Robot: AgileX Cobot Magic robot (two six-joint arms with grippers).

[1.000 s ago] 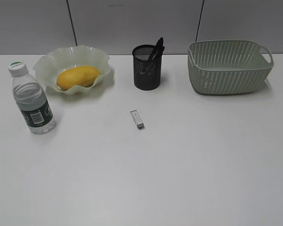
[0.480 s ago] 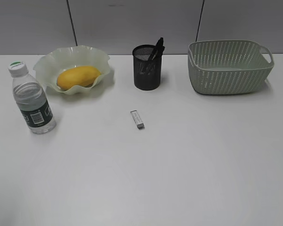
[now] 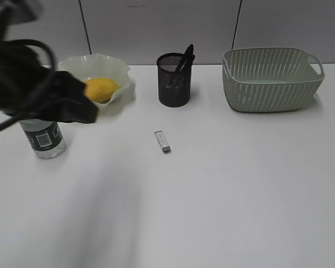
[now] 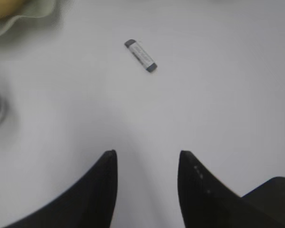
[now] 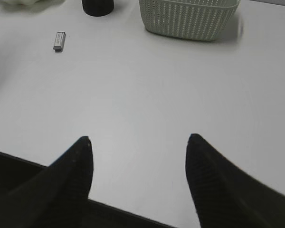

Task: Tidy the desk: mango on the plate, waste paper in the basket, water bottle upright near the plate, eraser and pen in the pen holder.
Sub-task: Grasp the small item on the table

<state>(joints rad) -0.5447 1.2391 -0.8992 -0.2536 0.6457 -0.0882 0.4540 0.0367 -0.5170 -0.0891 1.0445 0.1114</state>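
Exterior view: smooth yellow-orange mango [image 3: 102, 89]

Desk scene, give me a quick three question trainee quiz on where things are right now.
1. True or false: the yellow-orange mango lies in the wavy-rimmed pale green plate.
2. Where is the small grey-white eraser? A) in the black mesh pen holder B) on the white desk C) in the sage-green perforated basket
3. Fill in: the left gripper holds ____.

Key: 1 true; 2 B; 3 nothing.
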